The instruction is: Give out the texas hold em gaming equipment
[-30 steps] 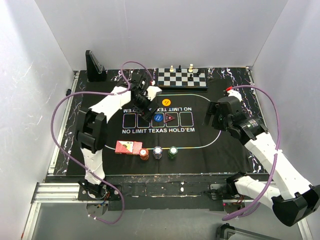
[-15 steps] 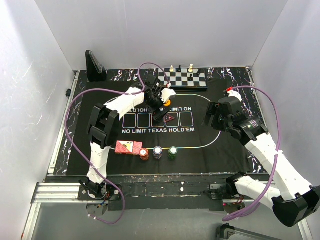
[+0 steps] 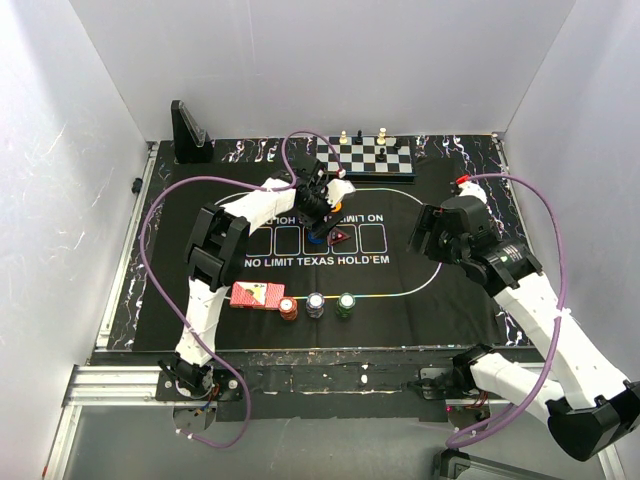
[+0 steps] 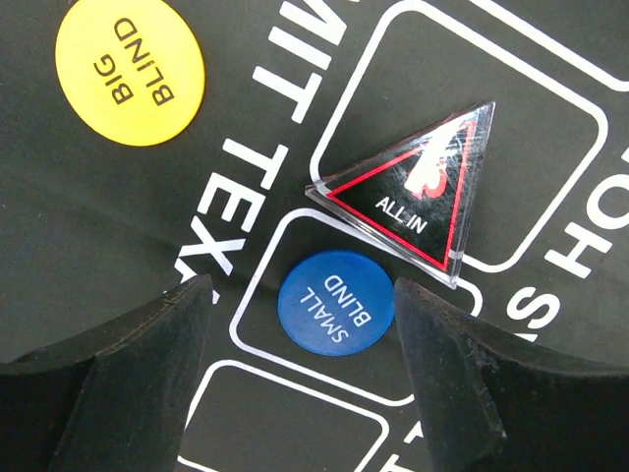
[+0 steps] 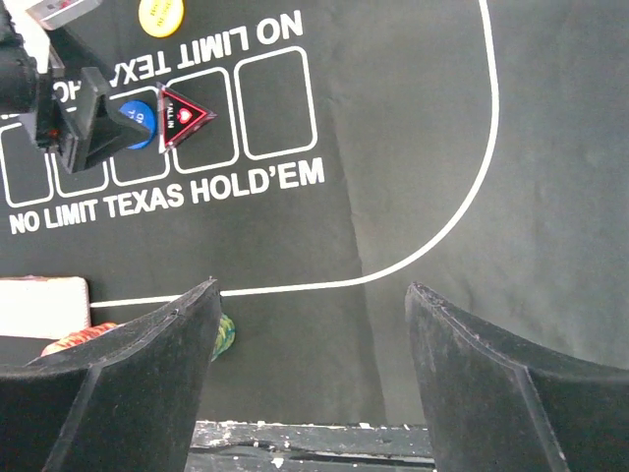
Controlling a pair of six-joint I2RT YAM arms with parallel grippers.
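Nearest the arm bases, on the black mat (image 3: pixel 440 290): a red-backed card deck (image 3: pixel 258 294) lying flat. To its right, in a row, an orange-red chip stack (image 3: pixel 288 309), a white chip stack (image 3: pixel 316 304) and a green chip stack (image 3: pixel 346 303).

Beyond them, printed in white, "NO LIMIT TEXAS HOLD'EM". The same line again, upside down, on the far side of a row of white-outlined card boxes.

Right gripper (image 3: pixel 425 232) hovering above the mat's right half, jaws spread wide, nothing between them.

Among the boxes, a blue chip (image 4: pixel 336 300) marked "SMALL BLIND". Just beside it, a dark red triangular marker (image 4: pixel 413 192) marked "ALL IN", its lower corner close to the chip's rim.

Left gripper (image 4: pixel 303 295) low over the blue chip, jaws partly apart and straddling it. Clear gap at one finger, the other finger close to the rim; not clamped.

Farther on, apart from both, a yellow chip (image 4: pixel 130 71) marked "BIG BLIND".

At the back edge, a black-and-white chessboard (image 3: pixel 365 157) with a few pieces standing on it.
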